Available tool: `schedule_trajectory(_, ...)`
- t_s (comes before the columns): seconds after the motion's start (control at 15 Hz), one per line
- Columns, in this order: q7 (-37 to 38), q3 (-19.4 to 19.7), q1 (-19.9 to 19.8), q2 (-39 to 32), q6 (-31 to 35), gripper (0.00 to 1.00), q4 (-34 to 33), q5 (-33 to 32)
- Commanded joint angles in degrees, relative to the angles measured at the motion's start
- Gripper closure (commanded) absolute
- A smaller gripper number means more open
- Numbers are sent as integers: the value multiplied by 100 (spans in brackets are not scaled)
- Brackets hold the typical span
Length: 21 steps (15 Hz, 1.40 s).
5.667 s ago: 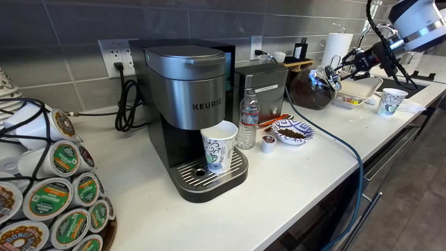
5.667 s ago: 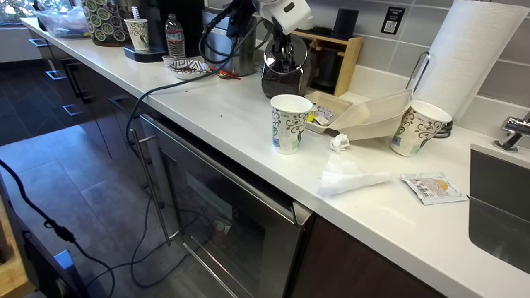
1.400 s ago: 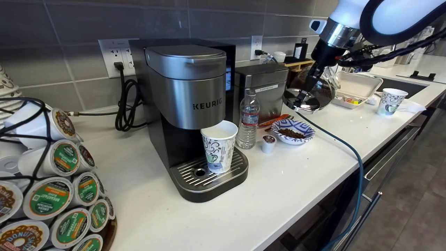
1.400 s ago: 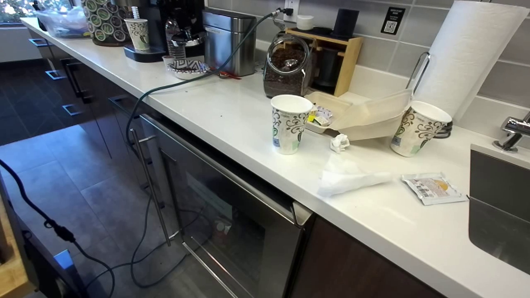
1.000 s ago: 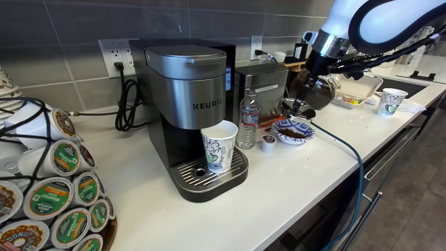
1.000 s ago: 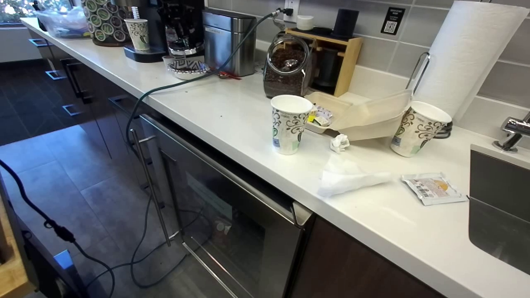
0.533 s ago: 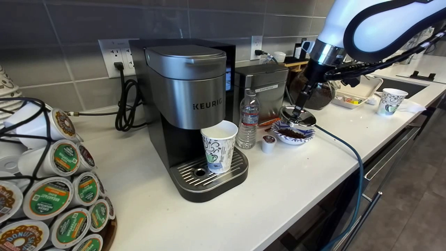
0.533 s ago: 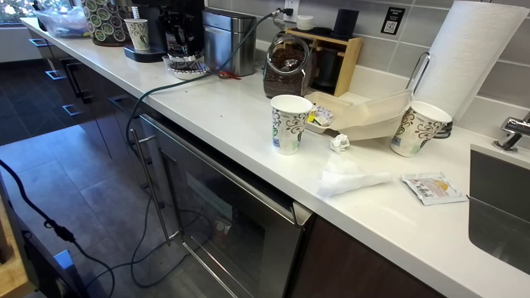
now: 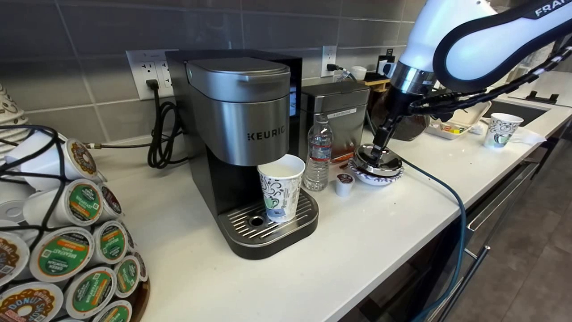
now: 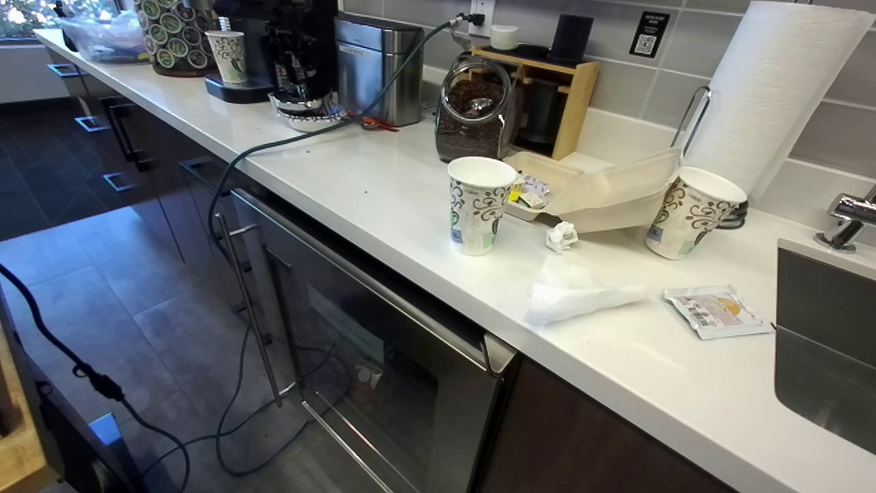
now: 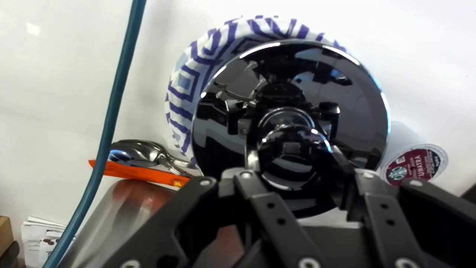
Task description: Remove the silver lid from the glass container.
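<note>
The silver lid (image 9: pixel 393 164) is a round shiny metal cap with a knob. It sits low over the patterned bowl (image 9: pixel 377 180), slightly tilted, and covers most of it; whether it bears fully on the rim I cannot tell. In the wrist view the lid (image 11: pixel 357 111) hides most of the bowl (image 11: pixel 186 85). My gripper (image 9: pixel 377 154) points down, with its fingers (image 11: pixel 295 156) on both sides of the knob, seemingly against it. The glass container (image 10: pixel 472 133) is a tilted clear jar of dark coffee with its mouth uncovered; the arm partly hides it (image 9: pixel 409 129) in an exterior view.
A coffee pod (image 11: pixel 412 165), a water bottle (image 9: pixel 318 156), spoons (image 11: pixel 137 152) and a grey metal box (image 9: pixel 342 125) stand close to the bowl. A blue cable (image 11: pixel 119 89) runs beside it. The coffee machine (image 9: pixel 250 134) and a paper cup (image 9: pixel 280 192) are nearby.
Since the oldest frames the lid has come off the jar's mouth in my gripper. It moved over to the bowl, and over the last second it came down and levelled out there.
</note>
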State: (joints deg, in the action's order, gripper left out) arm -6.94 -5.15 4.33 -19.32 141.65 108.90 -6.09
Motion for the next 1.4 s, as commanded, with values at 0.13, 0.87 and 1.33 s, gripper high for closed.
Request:
schedule_trajectory(0.13, 492, 208, 174, -202, -125, 15, -320, -225)
schedule_trajectory(0.87, -1681, -181, -1293, 1579, 706, 0, 1096, 1785)
schedule_trajectory(1.33, -2989, -481, -1842, 1661, 795, 0, 909, 3490)
